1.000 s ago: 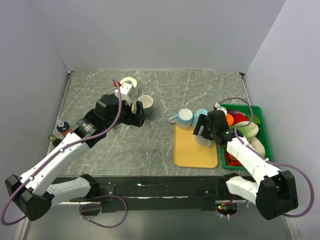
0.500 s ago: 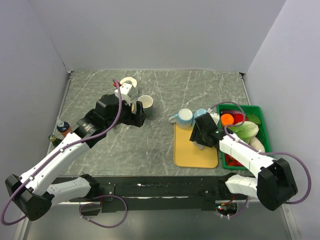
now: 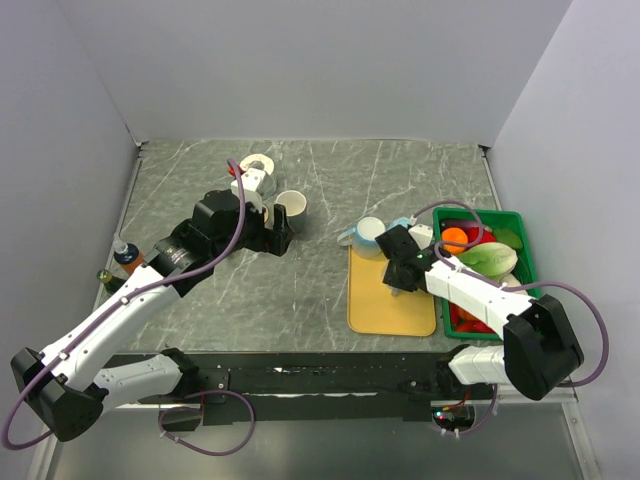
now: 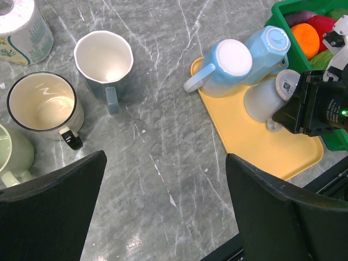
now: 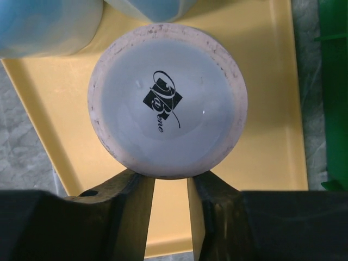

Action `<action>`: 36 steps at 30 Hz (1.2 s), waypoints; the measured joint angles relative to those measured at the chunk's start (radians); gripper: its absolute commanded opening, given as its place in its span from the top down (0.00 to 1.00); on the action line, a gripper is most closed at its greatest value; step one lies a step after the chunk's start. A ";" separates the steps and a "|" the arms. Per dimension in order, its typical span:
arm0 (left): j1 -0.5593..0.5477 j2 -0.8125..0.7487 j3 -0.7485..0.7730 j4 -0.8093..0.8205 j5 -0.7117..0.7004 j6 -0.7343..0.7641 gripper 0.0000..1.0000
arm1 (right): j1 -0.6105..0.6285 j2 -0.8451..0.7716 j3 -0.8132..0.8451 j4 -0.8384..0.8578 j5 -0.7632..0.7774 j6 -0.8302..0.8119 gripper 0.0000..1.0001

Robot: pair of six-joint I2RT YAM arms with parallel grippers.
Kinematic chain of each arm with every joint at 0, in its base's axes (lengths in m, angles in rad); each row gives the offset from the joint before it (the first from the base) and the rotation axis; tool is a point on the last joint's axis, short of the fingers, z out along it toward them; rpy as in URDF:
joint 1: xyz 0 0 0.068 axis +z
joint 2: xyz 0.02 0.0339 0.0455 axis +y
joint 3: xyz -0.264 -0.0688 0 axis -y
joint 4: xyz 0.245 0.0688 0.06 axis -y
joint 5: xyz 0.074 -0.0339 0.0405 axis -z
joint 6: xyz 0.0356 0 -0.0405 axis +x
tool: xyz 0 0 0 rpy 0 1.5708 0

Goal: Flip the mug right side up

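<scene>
Marbled grey table (image 3: 300,285): round glossy mug (image 5: 167,109) stands base-up, axis vertical, on yellow tray (image 5: 266,81). Can't tell if right gripper (image 5: 171,187) grips it; left gripper (image 4: 166,163) splayed, empty.

Yellow tray (image 5: 272,109) under the right fingers (image 5: 125,212), pale blue mug (image 5: 49,27) just beyond them leftward, green bin (image 5: 331,81) to their right.

mug (image 5: 167,100) handle hidden, green cup (image 4: 10,157) cropped — left edge
</scene>
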 measured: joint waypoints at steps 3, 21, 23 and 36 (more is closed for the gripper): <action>-0.001 0.000 -0.001 0.000 0.000 0.000 0.04 | 0.006 0.017 0.010 -0.011 0.012 0.003 0.75; -0.005 0.005 -0.001 0.000 0.006 -0.003 0.04 | 0.021 0.031 0.022 -0.009 0.013 -0.021 1.00; -0.005 0.007 -0.001 0.000 0.013 -0.003 0.04 | 0.030 0.013 0.022 -0.010 -0.014 -0.032 1.00; -0.005 -0.043 -0.077 0.144 0.328 -0.059 0.04 | 0.063 -0.394 0.029 0.058 -0.298 -0.084 1.00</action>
